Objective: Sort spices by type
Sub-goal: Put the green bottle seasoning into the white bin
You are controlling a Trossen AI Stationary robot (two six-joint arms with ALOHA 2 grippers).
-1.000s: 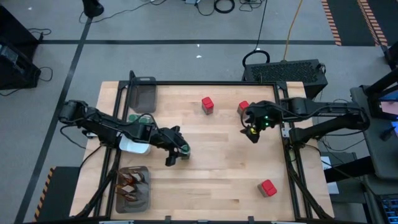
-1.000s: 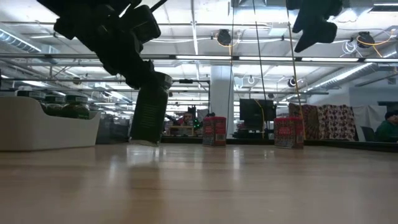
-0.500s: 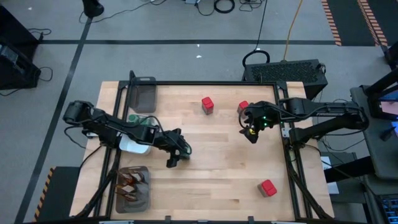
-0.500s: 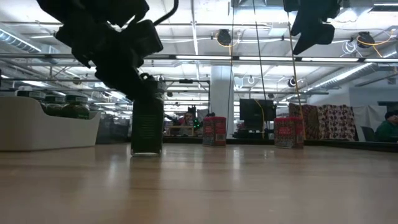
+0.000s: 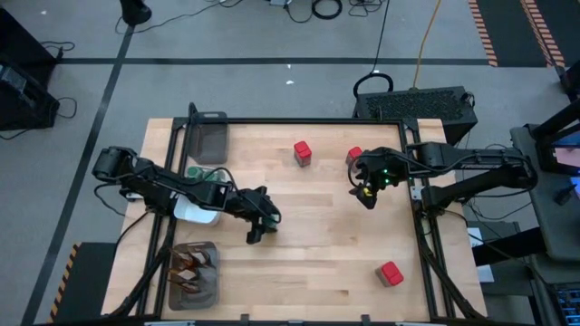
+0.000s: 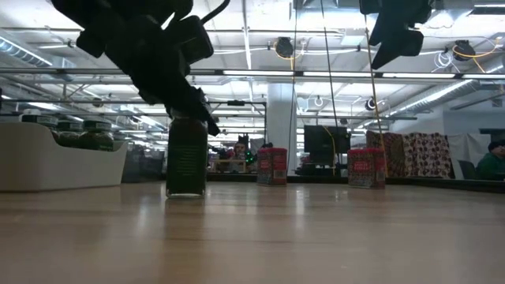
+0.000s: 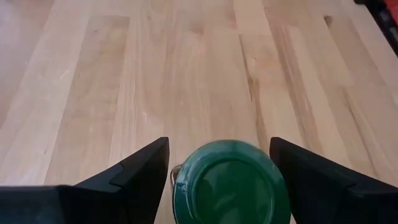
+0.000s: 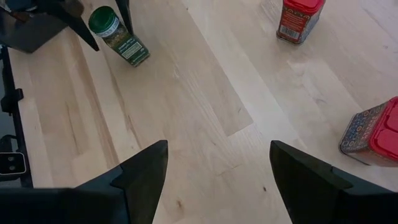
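A small round jar with a green lid (image 7: 230, 183) stands upright on its base on the wooden table (image 5: 326, 235), left of the middle. My left gripper (image 7: 219, 142) is open, one finger on each side of the lid; I see no touch. The jar (image 6: 187, 162) also shows under that gripper (image 6: 185, 102) in the low view. My right gripper (image 5: 365, 195) hangs open above the table's far right part, next to a red box (image 5: 354, 156). Two more red boxes stand at the far middle (image 5: 303, 152) and near right (image 5: 391, 273).
A white dish (image 5: 195, 210) with green-lidded jars sits at the left edge behind my left arm. A grey mesh tray (image 5: 211, 136) stands at the far left corner. Another tray (image 5: 193, 272) with brown sachets is at the near left. Bare wood lies between the arms.
My left gripper has sunk a little with the jar and opened. The jar hung tilted just above the table a second ago; now it stands upright on the wood, let go of.
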